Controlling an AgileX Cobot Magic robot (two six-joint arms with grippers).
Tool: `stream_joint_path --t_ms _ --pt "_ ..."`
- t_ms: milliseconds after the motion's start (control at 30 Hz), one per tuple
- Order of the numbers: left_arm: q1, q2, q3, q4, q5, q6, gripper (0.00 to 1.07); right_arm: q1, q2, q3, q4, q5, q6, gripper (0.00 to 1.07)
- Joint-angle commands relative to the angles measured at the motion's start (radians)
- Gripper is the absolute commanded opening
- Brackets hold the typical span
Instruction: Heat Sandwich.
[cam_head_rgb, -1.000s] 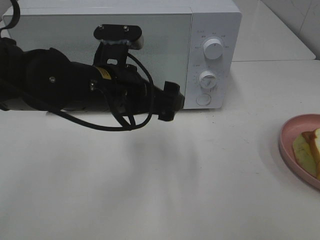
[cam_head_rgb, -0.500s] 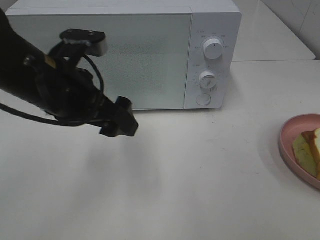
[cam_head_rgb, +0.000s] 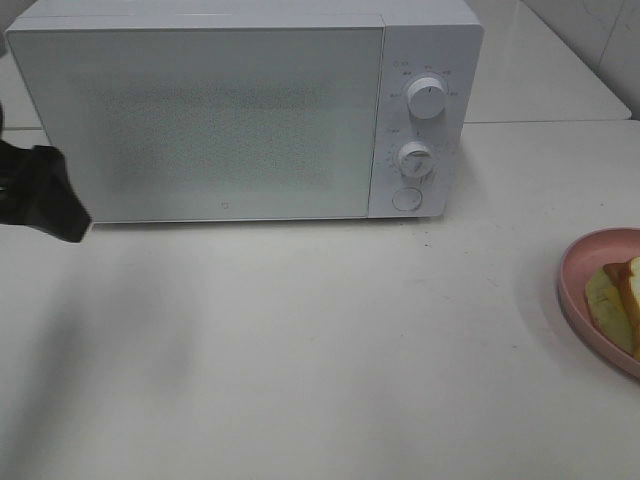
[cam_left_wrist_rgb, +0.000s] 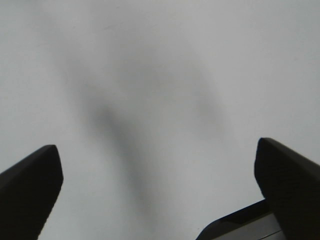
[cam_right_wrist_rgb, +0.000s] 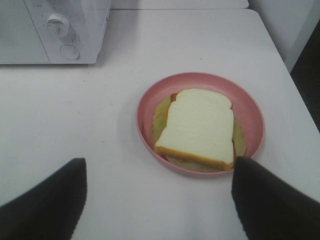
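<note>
Hovering over bare white table (cam_left_wrist_rgb: 160, 75), the left gripper (cam_left_wrist_rgb: 157, 192) has its two dark fingers spread wide with nothing between them; from the high camera it shows only as a black shape at the far left edge, beside the microwave's (cam_head_rgb: 240, 110) closed door. The right gripper (cam_right_wrist_rgb: 157, 200) is also spread wide and empty, poised near the sandwich (cam_right_wrist_rgb: 198, 126). The sandwich lies flat in a pink plate (cam_right_wrist_rgb: 252, 112) on the table, well to the right of the microwave.

A closed white microwave (cam_head_rgb: 240, 110) stands on the white table (cam_head_rgb: 330, 350), pink plate (cam_right_wrist_rgb: 150, 107) nearby.
</note>
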Motion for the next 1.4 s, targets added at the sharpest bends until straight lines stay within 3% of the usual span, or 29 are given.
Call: stream_joint_path --t_ms 33,100,233,400,600,1200,1400 --pt "0.089 -0.039 0.002 0.044 0.068 -0.007 1.03 -0.007 -0.027 0.0 -0.002 -0.01 -0.014 0.76" --pt "0.118 -0.048 0.002 0.055 0.088 -0.008 1.03 -0.007 -0.027 0.0 -0.002 -0.01 -0.014 0.76" --pt "0.265 -0.093 0.002 0.062 0.187 -0.016 1.03 -0.007 -0.027 0.0 -0.002 -0.01 -0.014 0.76" --pt "0.337 -0.157 0.002 0.063 0.254 -0.038 1.03 -0.007 -0.027 0.0 -0.002 -0.01 -0.014 0.76" --pt "0.337 -0.26 0.028 0.077 0.279 -0.056 1.03 -0.007 -0.027 0.0 -0.002 -0.01 -0.014 0.76" --pt "0.337 -0.859 0.262 0.133 0.248 -0.09 1.03 -0.007 -0.027 0.0 -0.002 -0.01 -0.014 0.76" --pt "0.337 -0.983 0.352 0.137 0.199 -0.104 1.03 -0.007 -0.027 0.0 -0.002 -0.01 -0.014 0.76"
